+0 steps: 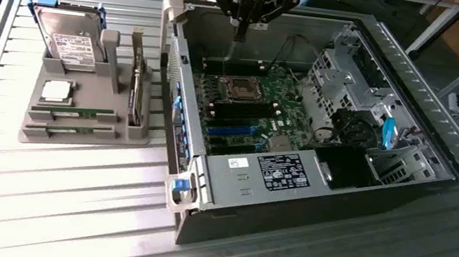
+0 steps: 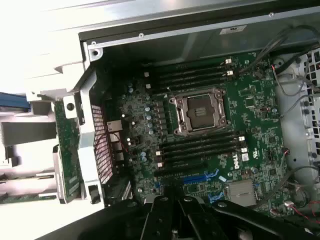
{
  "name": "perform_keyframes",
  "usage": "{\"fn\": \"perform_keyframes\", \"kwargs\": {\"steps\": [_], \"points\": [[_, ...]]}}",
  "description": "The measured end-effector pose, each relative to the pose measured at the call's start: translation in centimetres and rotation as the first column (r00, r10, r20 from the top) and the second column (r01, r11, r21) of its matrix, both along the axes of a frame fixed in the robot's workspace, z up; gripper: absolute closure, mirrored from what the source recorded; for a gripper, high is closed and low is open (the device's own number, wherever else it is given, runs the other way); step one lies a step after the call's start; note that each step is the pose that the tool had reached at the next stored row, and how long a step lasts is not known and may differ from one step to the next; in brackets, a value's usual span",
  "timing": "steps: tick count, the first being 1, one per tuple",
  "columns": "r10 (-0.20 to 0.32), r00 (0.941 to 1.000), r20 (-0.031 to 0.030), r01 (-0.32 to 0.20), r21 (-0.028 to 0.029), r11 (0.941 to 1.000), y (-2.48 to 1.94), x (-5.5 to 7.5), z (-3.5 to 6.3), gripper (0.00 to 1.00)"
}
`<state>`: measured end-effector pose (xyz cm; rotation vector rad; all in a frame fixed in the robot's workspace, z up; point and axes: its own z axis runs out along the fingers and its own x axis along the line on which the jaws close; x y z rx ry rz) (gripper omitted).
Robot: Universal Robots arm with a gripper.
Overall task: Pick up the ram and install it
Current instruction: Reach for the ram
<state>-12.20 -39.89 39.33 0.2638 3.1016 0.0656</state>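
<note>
Two ram sticks lie flat in the front slots of a grey tray [image 1: 83, 140]; the nearer-to-back ram [image 1: 73, 113] and the second ram [image 1: 71, 128] are thin green strips. My gripper [image 1: 238, 38] hangs far from them, over the back edge of the open computer case [image 1: 241, 184], fingers pressed together with nothing seen between them. In the wrist view the gripper [image 2: 173, 201] is a black shape above the motherboard [image 2: 260, 125]. The empty CPU socket [image 2: 200, 111] sits between two banks of black memory slots [image 2: 200, 148].
The tray also carries a hard drive [image 1: 72, 41], a square silver CPU chip [image 1: 56, 90] and an upright expansion card [image 1: 136, 87] close to the case wall. Cables and drive cages [image 1: 362, 85] crowd the case on the exterior view's right. Everything rests on a slatted metal table [image 1: 51, 199].
</note>
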Motion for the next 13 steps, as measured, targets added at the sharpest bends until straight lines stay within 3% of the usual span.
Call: {"fn": "perform_keyframes", "kwargs": {"steps": [13], "points": [[0.000, 1.0000, 0.0000, 0.000, -0.0002, 1.0000, 0.00, -2.3, 0.00, 0.91]]}}
